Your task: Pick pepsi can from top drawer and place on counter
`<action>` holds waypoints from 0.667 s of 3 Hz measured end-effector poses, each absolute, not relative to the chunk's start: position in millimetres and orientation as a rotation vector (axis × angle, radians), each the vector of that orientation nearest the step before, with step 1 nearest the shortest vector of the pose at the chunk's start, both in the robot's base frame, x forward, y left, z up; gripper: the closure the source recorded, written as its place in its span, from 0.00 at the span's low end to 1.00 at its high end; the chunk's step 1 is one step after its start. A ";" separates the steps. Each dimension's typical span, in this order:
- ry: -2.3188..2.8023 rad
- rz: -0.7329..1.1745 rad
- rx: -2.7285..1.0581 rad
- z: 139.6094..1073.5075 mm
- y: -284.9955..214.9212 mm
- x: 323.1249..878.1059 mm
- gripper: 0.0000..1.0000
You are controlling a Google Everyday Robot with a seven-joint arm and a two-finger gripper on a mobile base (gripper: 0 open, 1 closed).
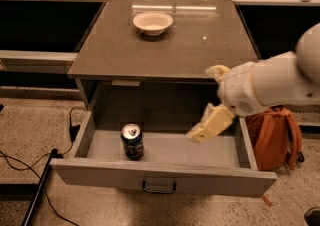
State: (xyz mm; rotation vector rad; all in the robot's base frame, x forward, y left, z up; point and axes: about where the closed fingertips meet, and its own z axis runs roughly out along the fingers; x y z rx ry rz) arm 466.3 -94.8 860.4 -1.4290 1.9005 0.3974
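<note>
Camera view. The pepsi can (132, 141) stands upright on the floor of the open top drawer (165, 174), left of the drawer's middle and toward its front panel. The claw (210, 126) hangs over the drawer's right half, clear of the can; it is wide apart. The can is probably light, thin-walled and slippery, so it is best clasped gently across mid-body. The counter (200, 50) lies above the drawer's rear.

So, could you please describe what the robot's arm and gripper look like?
The arm is a thick, rounded white shell of smooth bulbous segments, with no cables or markings showing. The gripper, over the right part of the open top drawer, is a pale cream-yellow, blocky wedge narrowing toward its tip.
</note>
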 end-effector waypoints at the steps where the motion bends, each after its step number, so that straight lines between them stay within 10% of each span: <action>1: 1.739 0.454 -1.365 850.7 -47.9 503.4 0.00; 2: 1.654 0.462 -1.320 828.4 -15.4 538.6 0.00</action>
